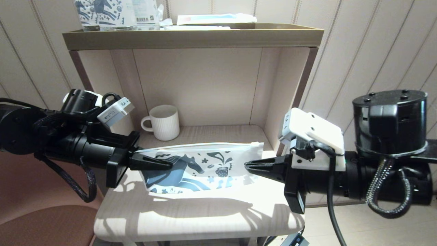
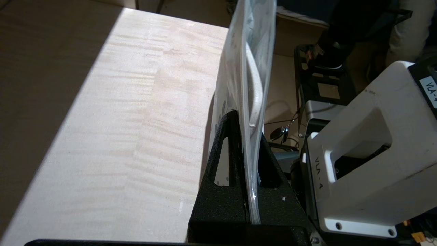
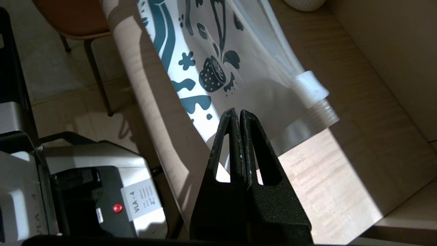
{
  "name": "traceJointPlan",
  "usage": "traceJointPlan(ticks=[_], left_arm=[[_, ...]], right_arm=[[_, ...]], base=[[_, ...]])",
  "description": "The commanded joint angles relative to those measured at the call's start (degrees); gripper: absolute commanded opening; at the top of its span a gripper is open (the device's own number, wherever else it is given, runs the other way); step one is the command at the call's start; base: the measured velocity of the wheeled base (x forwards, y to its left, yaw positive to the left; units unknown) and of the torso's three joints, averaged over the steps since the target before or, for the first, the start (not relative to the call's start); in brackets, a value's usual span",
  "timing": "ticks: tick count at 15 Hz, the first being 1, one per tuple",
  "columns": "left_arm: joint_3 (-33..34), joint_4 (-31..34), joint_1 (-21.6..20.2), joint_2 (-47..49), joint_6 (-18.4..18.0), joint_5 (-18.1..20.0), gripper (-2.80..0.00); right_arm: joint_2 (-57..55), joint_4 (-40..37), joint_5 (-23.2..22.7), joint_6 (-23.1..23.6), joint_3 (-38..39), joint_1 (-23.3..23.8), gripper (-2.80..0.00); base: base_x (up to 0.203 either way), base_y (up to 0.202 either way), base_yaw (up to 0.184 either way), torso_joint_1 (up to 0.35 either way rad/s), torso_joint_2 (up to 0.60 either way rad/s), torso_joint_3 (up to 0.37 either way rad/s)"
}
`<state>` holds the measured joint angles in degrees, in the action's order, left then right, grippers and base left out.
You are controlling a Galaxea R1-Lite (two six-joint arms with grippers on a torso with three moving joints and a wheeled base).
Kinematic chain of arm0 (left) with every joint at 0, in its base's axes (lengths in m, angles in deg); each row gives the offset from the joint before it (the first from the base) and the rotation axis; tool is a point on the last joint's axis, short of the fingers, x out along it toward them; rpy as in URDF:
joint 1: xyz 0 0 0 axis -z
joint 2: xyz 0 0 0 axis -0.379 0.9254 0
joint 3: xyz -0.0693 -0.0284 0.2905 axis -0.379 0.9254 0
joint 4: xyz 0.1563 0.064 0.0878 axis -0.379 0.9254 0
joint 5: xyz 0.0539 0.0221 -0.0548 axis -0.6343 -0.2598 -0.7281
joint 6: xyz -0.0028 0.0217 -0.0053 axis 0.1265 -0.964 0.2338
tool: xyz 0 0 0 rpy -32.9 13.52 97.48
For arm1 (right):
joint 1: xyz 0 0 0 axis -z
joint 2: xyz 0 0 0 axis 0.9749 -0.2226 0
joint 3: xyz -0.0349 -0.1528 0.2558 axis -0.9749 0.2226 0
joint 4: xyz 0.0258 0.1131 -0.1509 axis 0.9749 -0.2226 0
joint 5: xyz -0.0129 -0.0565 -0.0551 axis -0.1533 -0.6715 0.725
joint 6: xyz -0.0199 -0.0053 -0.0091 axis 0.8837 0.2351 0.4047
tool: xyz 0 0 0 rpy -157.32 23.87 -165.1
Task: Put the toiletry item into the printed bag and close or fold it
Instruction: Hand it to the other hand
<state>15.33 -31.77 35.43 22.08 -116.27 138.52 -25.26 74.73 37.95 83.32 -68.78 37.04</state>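
Observation:
The printed bag (image 1: pixel 205 164), white with a dark blue horse and cup, hangs lengthwise just above the small table (image 1: pixel 205 218). My left gripper (image 1: pixel 169 165) is shut on its left end; in the left wrist view the bag (image 2: pixel 239 51) runs edge-on between the jaws of the left gripper (image 2: pixel 246 124). A slim off-white strip with a rounded end (image 2: pixel 255 89), seemingly the toiletry item, shows inside the plastic. The white slider tab (image 3: pixel 309 87) sits at the bag's right end. My right gripper (image 1: pixel 246 166) is shut and empty, its tips (image 3: pixel 239 111) at the bag's right end.
A ribbed white mug (image 1: pixel 165 122) stands at the back left of the alcove. Upright horse-printed packs (image 1: pixel 102 12) and flat packets rest on the top shelf (image 1: pixel 191 37). Alcove walls close in behind and at both sides. A brown chair (image 1: pixel 41 218) is at lower left.

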Motion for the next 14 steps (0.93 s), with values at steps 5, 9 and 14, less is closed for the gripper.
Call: traceJointPlan(ticks=[5, 9, 14], left_arm=[[0.0, 0.2, 0.3, 0.1, -0.2, 0.4, -2.8], [0.1, 0.1, 0.4, 0.0, -0.6, 0.3, -2.8], [0.4, 0.1, 0.4, 0.0, -1.0, 0.3, -2.8]], right_arm=[[1.8, -6.8, 0.0, 0.3, -1.9, 0.1, 0.0], [2.7, -7.1, 0.0, 0.5, -1.7, 0.0, 0.0], [4.8, -7.4, 0.1, 0.5, -1.3, 0.1, 0.0]], base=[[0.0, 0.0, 0.0, 0.0, 0.0, 0.0], [0.0, 0.0, 0.0, 0.0, 0.0, 0.0], [0.0, 0.0, 0.0, 0.0, 0.0, 0.0]])
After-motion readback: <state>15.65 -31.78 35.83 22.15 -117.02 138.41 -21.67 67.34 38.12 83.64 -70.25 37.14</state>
